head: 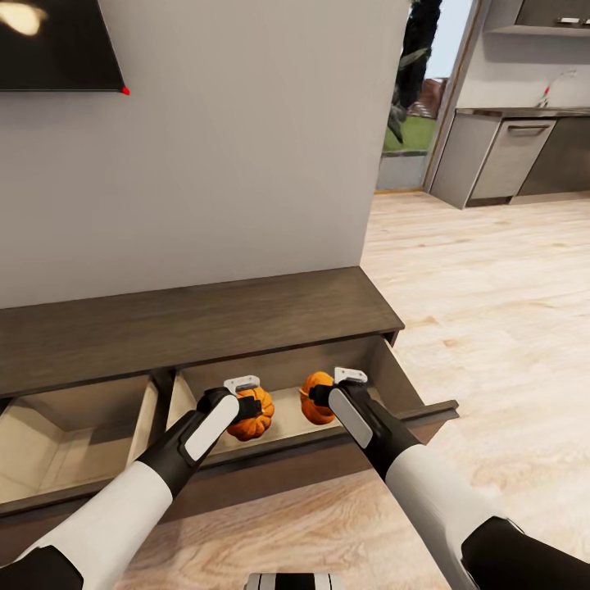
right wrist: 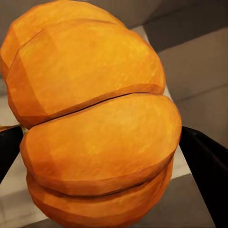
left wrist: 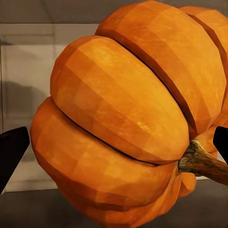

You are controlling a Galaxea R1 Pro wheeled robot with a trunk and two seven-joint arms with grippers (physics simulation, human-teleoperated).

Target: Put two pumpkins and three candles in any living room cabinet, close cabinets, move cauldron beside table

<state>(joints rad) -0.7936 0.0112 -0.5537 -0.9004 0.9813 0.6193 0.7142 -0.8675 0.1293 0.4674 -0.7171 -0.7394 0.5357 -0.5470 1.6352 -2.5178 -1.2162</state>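
Head view: the cabinet, a long low dark-brown unit against the grey wall, has two drawers pulled out, showing light wooden interiors. Both arms reach over the drawer nearer the kitchen doorway. The left gripper is closed around one pumpkin, held just above that drawer's floor, towards its front edge. The right gripper is closed around the second pumpkin, held over the same drawer, beside the first and apart from it. The other open drawer, further from the doorway, shows a bare wooden interior.

Left wrist view: the first pumpkin sits between the two dark fingertips, which press at its flanks; its brown stem points sideways. Light drawer panels lie behind it.

Right wrist view: the second pumpkin is clamped between dark fingers, with the drawer's pale floor behind.
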